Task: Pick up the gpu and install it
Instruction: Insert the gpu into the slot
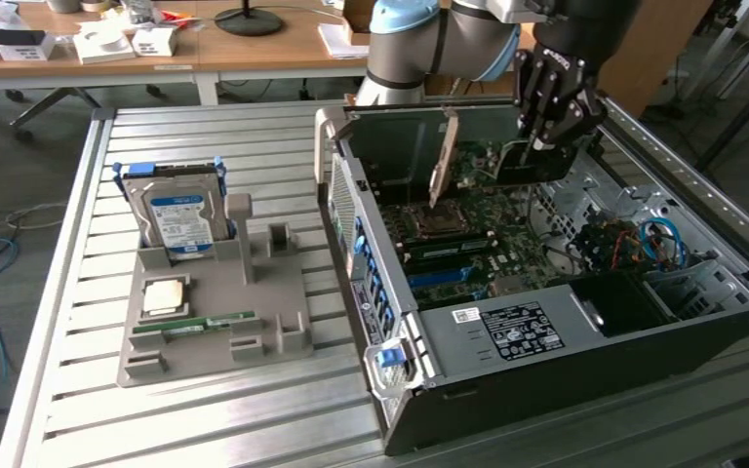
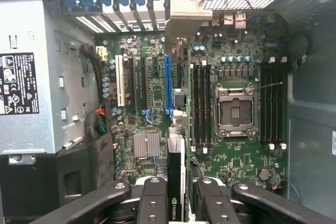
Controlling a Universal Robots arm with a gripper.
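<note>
Starting well off from the gripper, on the exterior view's left: the grey holder [image 1: 206,331] sits on the slatted table with the hard drive [image 1: 179,219] upright in it and the memory stick [image 1: 199,323] lying flat near a square processor chip [image 1: 167,295]. None of that is in play.

Moving right, here's the open computer case [image 1: 544,400], and the gripper [image 1: 537,146] is above it. It's part closed, fingers [image 2: 152,203] clamped either side of the gpu [image 2: 177,182]. The card is gripped edge-on, with the green logo just beside one finger pad. In the exterior view the gpu [image 1: 527,164] hangs dark just under the fingertips.

Looking down from the wrist, the card runs straight out from the gripper across the motherboard [image 2: 236,171]. It's just beside the long blue slot [image 2: 168,85], and its pale bracket [image 2: 182,17] is at the far end by the case's rear openings. To the other side of the card, the bare processor socket [image 2: 235,111] sits apart.

So the pickup looks done. The install looks in hand: card lined up along the slots, grip on. Whether its edge is pressed home, I can't tell.
</note>
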